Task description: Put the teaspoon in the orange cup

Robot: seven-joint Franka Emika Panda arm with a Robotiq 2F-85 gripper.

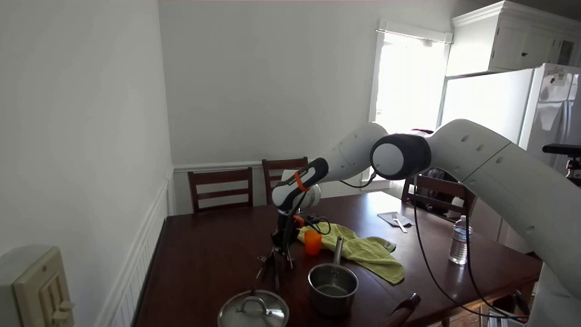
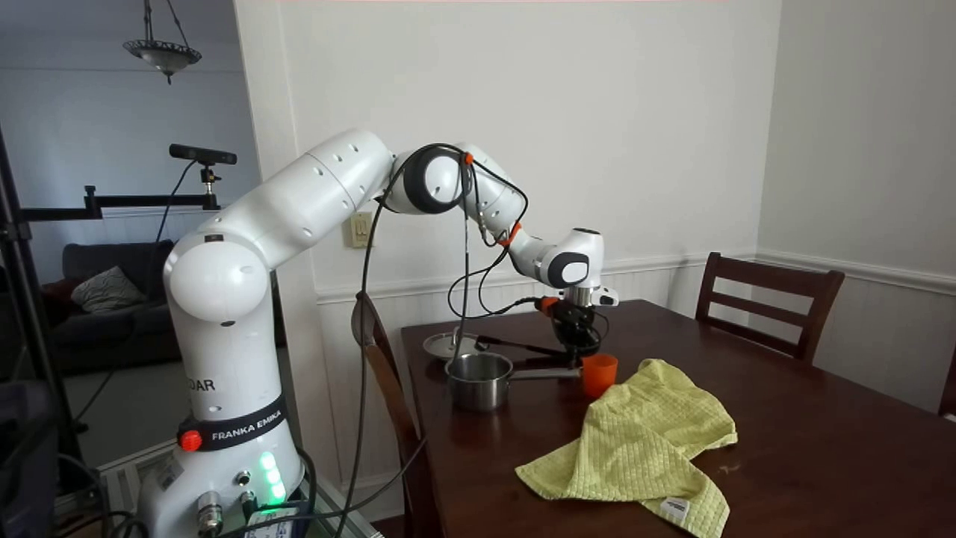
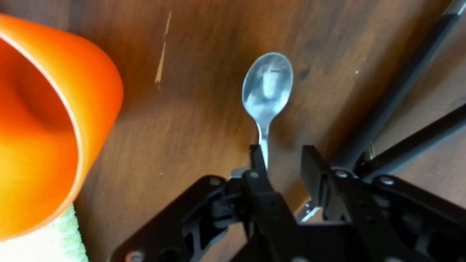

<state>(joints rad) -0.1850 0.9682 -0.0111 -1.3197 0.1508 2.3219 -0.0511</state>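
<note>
When checked in the wrist view, found the teaspoon (image 3: 267,85) lying on the brown table (image 3: 196,120), outside the orange cup (image 3: 87,98), with its bowl toward the top of that view and its handle running down behind one fingertip of the gripper (image 3: 282,147). Noted the gripper pointing down, with its two fingers parted by a narrow gap and wood visible through it. Cannot confirm contact between finger and handle. Observed the orange cup upright in both exterior views and, in the wrist view, apart from the teaspoon, with bare wood between. Sighted two black bars (image 3: 404,85) converging beside the gripper, on the side away from the cup. Located the yellow-green cloth (image 2: 635,441), rumpled, just beside the cup; could not establish contact. Found the grey metal pot (image 1: 333,299) near the cup, with its handle ending close to both cup and cloth, and a lid (image 1: 253,315) lying near the pot. Listed further, in an exterior view, a clear bottle (image 1: 459,245) standing upright on the table and a light-coloured utensil (image 1: 401,226), too small to identify, resting on a grey napkin (image 1: 386,218).
</note>
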